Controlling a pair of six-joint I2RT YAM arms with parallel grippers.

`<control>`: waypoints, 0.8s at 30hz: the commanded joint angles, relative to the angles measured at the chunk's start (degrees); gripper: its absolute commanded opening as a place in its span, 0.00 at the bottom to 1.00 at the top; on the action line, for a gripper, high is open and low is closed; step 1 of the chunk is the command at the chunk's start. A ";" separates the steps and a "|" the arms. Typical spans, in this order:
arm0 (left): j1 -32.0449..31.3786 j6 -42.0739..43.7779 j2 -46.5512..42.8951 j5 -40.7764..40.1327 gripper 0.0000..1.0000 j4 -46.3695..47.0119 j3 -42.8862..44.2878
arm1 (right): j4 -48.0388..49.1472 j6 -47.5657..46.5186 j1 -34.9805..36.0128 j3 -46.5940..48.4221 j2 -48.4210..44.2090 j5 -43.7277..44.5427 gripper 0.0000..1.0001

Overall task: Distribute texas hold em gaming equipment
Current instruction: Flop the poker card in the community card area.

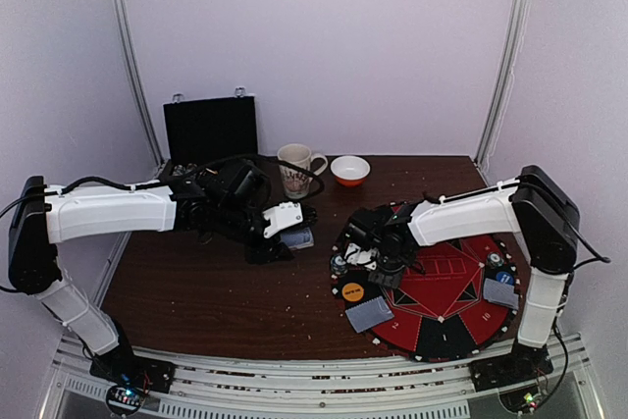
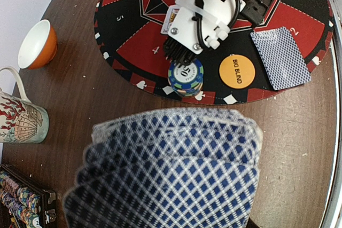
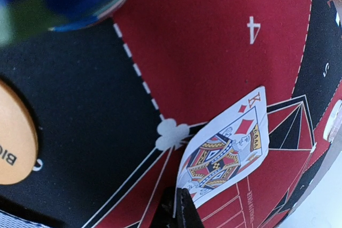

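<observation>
My left gripper [image 1: 297,236] is shut on a fanned stack of blue-backed cards [image 2: 171,169] above the bare table, left of the mat. The fan hides its fingers in the left wrist view. My right gripper [image 3: 178,195] is shut on the edge of a face-up King of diamonds [image 3: 224,150], low over the mat's red centre; the gripper also shows in the top view [image 1: 365,254]. A striped chip stack [image 2: 185,76], an orange Big Blind button [image 2: 236,71] and face-down cards [image 2: 280,57] lie at the mat's near-left rim. More cards [image 1: 500,292] and a blue disc [image 1: 502,277] lie at its right.
The round red-and-black mat [image 1: 446,326] covers the right half of the table. A black hinged case [image 1: 209,130] holding chips [image 2: 18,198] stands at the back left. A mug [image 1: 297,169] and an orange bowl [image 1: 350,171] stand behind the grippers.
</observation>
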 commanded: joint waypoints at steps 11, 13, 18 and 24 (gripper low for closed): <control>0.25 -0.16 -0.80 0.11 0.46 1.97 0.75 | -5.51 8.45 -1.19 2.08 3.38 -8.39 0.00; 0.21 -0.11 -0.80 0.15 0.46 1.95 0.75 | -5.65 9.55 -1.22 1.85 3.07 -9.10 0.00; 0.24 -0.11 -0.84 0.17 0.46 1.98 0.75 | -4.95 9.79 -1.20 1.75 2.76 -9.77 0.00; 0.25 -0.16 -0.82 0.13 0.46 1.90 0.75 | -5.82 9.38 -1.18 3.30 3.06 -10.95 0.00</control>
